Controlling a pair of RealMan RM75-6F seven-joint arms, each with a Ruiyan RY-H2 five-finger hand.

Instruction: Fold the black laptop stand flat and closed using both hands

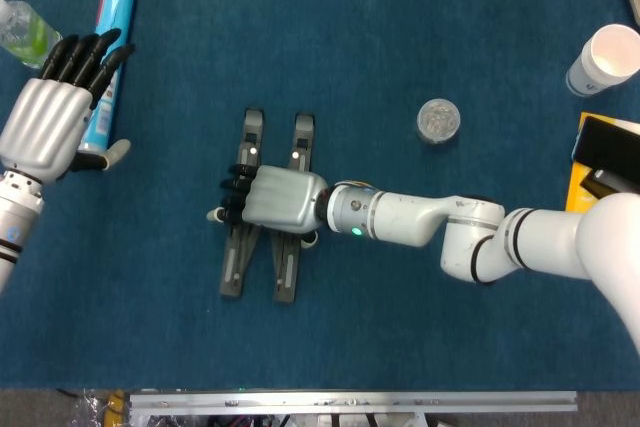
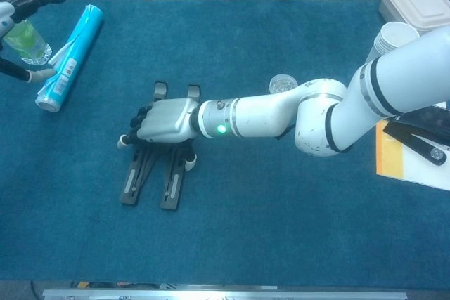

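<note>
Evidently the right hand [image 1: 278,198] clasped the laptop stand [image 1: 240,265] mid-length, fingers curled over it, while the empty, spread left hand [image 1: 45,117] should have approached to squeeze the bars together.

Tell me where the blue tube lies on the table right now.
In the head view, the blue tube lies at the far left of the blue cloth, beside the open left hand and a clear bottle, away from the laptop stand.

The right hand [image 2: 163,120] rests palm-down on the laptop stand [image 2: 149,177]; up-left of the stand lies a blue tube [image 2: 70,57].
</note>
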